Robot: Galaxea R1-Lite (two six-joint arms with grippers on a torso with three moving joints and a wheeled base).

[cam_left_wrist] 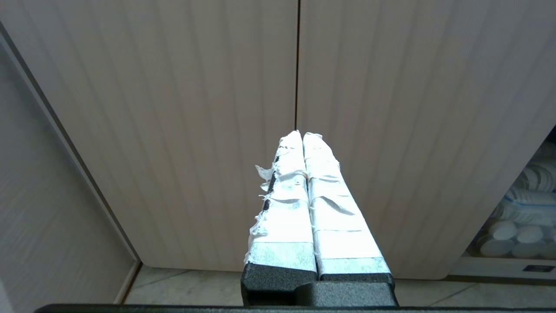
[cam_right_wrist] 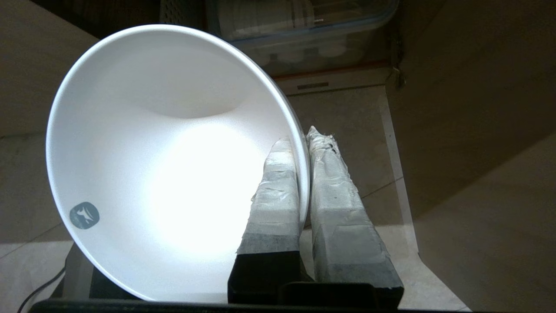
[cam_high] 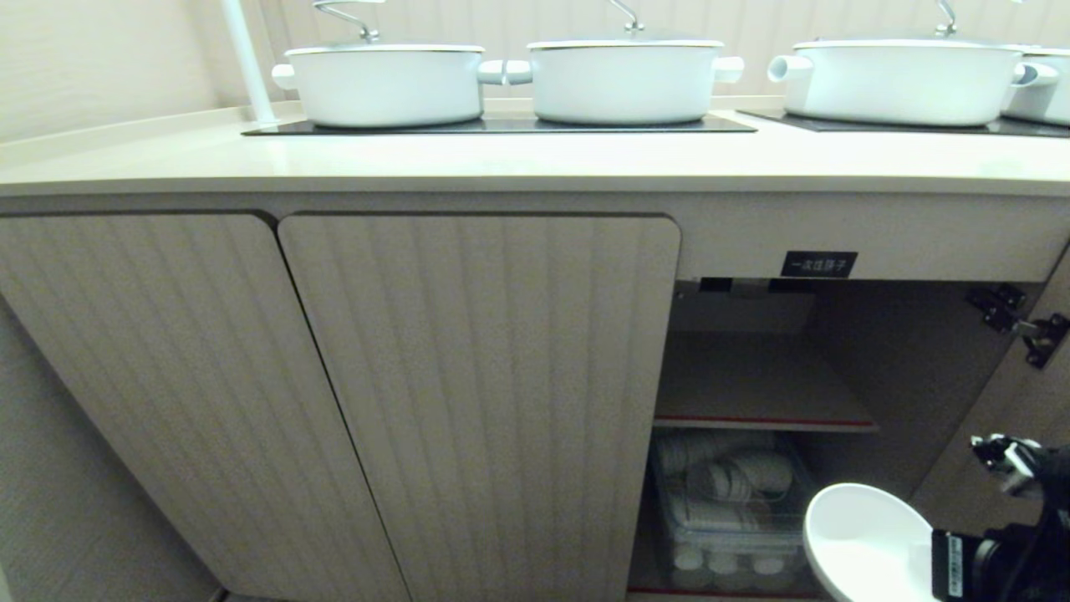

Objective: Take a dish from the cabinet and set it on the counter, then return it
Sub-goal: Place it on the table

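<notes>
The dish (cam_right_wrist: 165, 165), a deep white bowl with a small teal sticker inside its rim, hangs tilted in front of the open cabinet (cam_high: 752, 376), low at the right. My right gripper (cam_right_wrist: 302, 139) is shut on its rim, one taped finger inside the bowl and one outside. In the head view the dish (cam_high: 869, 543) sits below the inner shelf's level, outside the opening, with my right arm (cam_high: 1011, 552) at its right. The counter (cam_high: 535, 159) runs above. My left gripper (cam_left_wrist: 302, 134) is shut on nothing, facing the closed fluted doors.
White lidded pots (cam_high: 389, 84) stand on black glass panels on the counter. A clear box of white dishes (cam_high: 727, 510) fills the cabinet's lower level. The open door and its hinge (cam_high: 1016, 322) are at the right. A black label (cam_high: 818, 264) sits above the opening.
</notes>
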